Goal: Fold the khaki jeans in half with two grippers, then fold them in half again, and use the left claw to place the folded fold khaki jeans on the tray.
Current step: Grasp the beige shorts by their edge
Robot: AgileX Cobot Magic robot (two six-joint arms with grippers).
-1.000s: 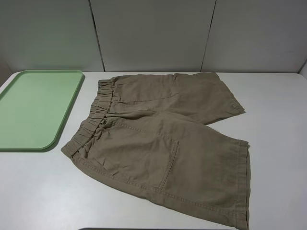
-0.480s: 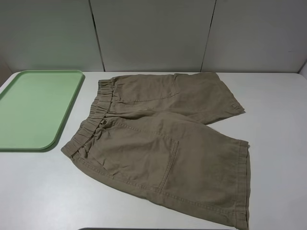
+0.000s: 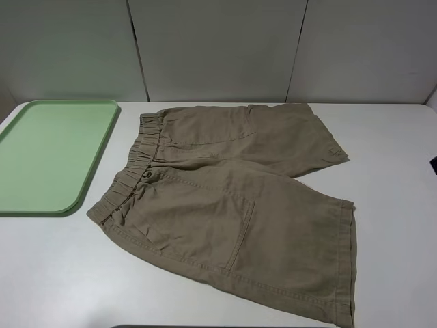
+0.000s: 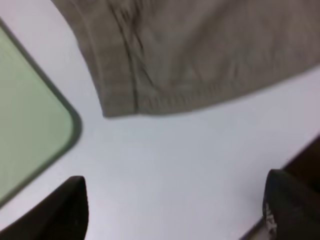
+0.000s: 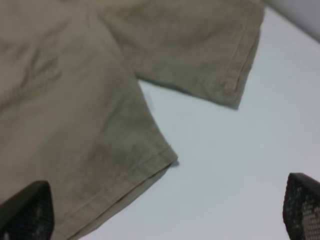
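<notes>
The shorts (image 3: 232, 205) lie flat, unmoved; only a dark tip (image 3: 434, 162) newly shows at the right edge. The left gripper (image 4: 177, 205) and right gripper (image 5: 165, 210) stand open, empty: folding is not begun.

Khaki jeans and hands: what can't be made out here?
- Exterior high: no hand identifiable; a dark speck at the right edge is too small to tell.
- Left wrist: blurred; the left hand shows only fingertips; the tray and khaki jeans are cut off by the edges.
- Right wrist: right hand shows fingertips only; jeans run off frame.
</notes>
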